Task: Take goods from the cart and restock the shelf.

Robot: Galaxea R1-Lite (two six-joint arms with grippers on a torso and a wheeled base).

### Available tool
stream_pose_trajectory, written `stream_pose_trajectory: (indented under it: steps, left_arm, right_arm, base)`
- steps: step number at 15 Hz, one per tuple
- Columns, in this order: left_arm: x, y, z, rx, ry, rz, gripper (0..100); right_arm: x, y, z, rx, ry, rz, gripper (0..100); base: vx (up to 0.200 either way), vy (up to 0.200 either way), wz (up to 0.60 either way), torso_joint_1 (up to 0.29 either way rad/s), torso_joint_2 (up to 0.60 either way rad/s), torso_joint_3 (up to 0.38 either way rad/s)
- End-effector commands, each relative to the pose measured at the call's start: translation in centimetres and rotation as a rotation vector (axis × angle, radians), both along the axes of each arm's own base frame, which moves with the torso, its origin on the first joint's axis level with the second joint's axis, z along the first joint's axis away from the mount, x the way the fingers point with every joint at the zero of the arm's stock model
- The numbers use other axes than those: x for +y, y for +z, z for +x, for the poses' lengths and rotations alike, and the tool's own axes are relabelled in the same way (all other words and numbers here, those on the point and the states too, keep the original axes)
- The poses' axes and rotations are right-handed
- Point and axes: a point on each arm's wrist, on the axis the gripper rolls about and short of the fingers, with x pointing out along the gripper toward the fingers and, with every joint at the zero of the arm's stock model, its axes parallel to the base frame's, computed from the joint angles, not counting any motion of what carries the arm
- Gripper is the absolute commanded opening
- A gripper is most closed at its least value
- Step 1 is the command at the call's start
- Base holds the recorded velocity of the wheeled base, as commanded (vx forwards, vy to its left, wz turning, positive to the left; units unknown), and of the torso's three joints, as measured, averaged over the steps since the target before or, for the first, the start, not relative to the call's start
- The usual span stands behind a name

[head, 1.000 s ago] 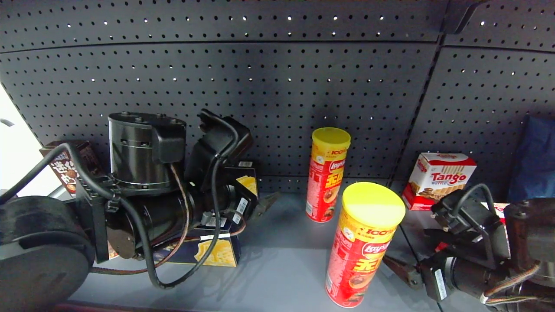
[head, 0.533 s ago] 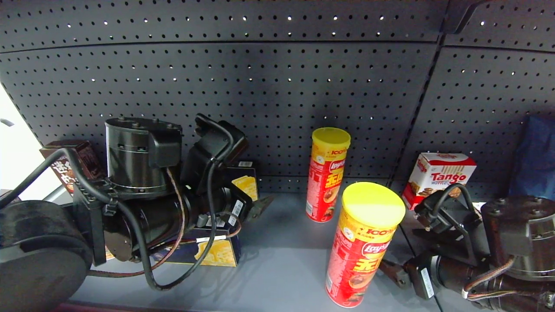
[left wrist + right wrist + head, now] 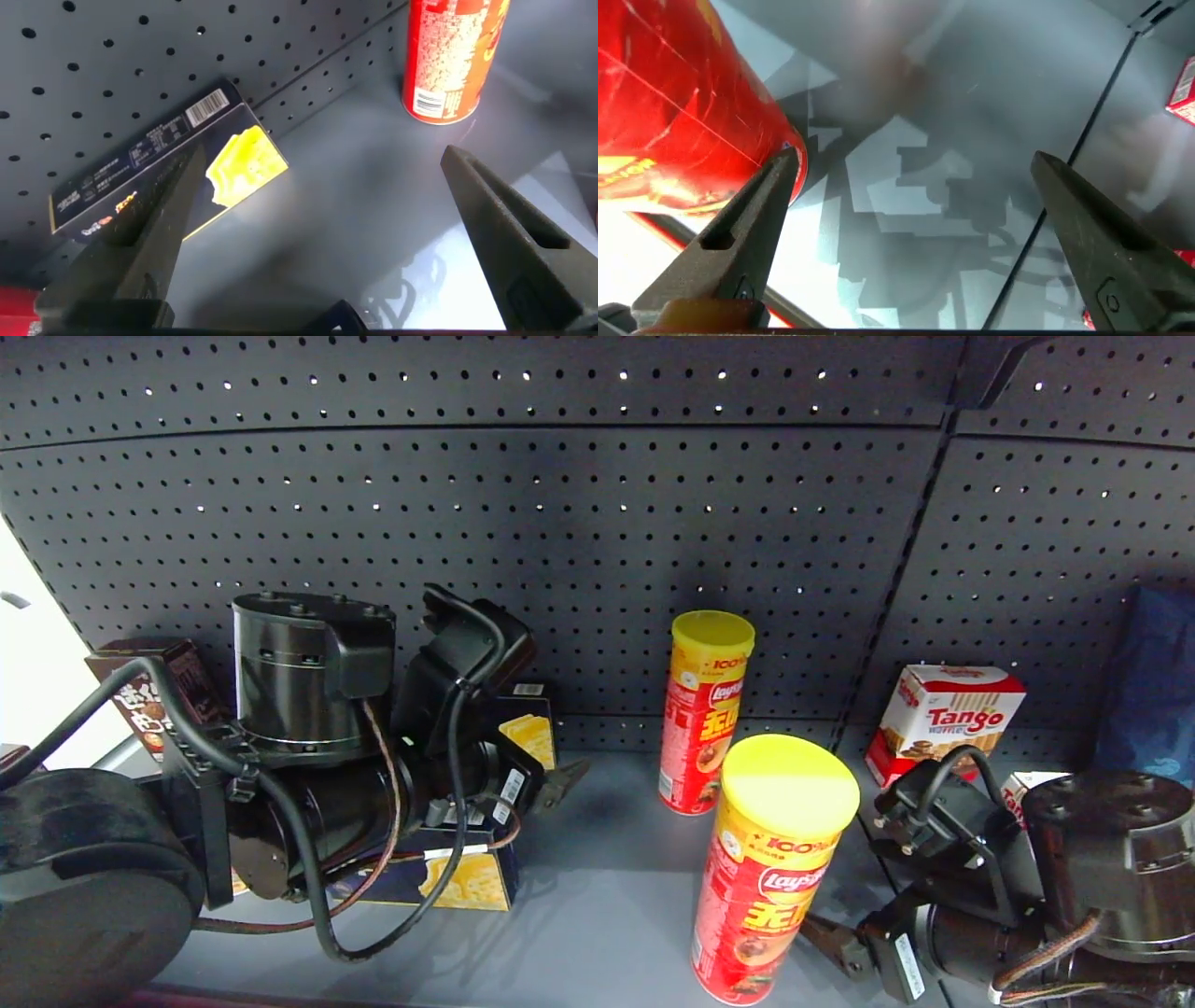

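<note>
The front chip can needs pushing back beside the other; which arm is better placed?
Right. The right claw, open, sits at the front chip can's base. The left claw, also open, is over by the blue box, farther away.

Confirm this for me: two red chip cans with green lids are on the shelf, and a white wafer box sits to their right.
The lids are yellow, not green; the head view shows it. Otherwise right: two red chip cans on the shelf, white wafer box to their right.
</note>
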Motion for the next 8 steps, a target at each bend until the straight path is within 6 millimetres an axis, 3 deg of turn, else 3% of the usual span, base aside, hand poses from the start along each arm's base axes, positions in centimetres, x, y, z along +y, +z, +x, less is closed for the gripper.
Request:
stream_pose_trajectory:
  steps: [1,8]
  left_arm:
    - [-0.04,-0.11,0.07,0.003,0.001,0.002,100]
    - [-0.02,-0.19,0.04,0.006,0.001,0.002,100]
  right_arm:
    - [-0.02,-0.03,-0.24,0.000,0.007,0.000,100]
    - [0.34,-0.10,-0.56,0.003,0.032,-0.002,100]
  base:
    - [0.000,0.000,0.00,0.000,0.00,0.000]
    - [0.000,0.000,0.00,0.000,0.00,0.000]
